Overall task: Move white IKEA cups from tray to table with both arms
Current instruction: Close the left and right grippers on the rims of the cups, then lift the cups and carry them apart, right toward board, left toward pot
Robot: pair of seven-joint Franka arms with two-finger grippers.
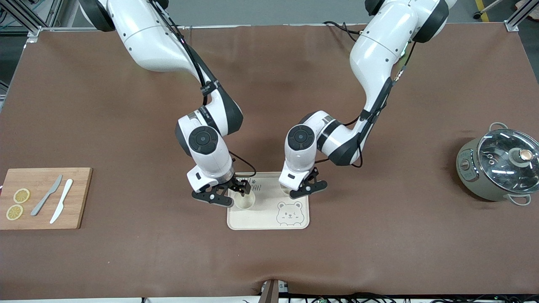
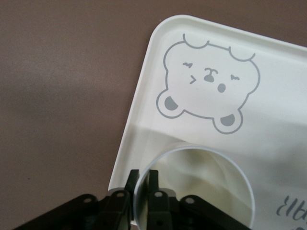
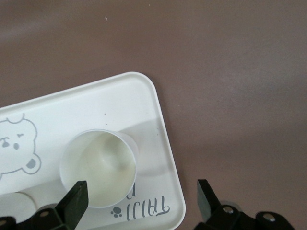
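Note:
Two cream-white cups are on the cream bear tray [image 1: 269, 212]. My right gripper [image 1: 229, 192] hangs open just above the tray's corner toward the right arm's end. One cup [image 1: 245, 202] stands upright and free beside it. In the right wrist view this cup [image 3: 98, 167] sits on the tray [image 3: 96, 105], between and below my wide-open right gripper [image 3: 141, 196]. My left gripper [image 1: 305, 187] is low over the tray's other side and largely hides the second cup. In the left wrist view my left gripper [image 2: 143, 184] is shut on that cup's [image 2: 201, 187] rim, beside the bear drawing [image 2: 208, 81].
A wooden cutting board [image 1: 44, 198] with two lemon slices, a grey knife and a white knife lies toward the right arm's end. A grey pot with a glass lid [image 1: 499, 166] stands toward the left arm's end. Brown mat covers the table.

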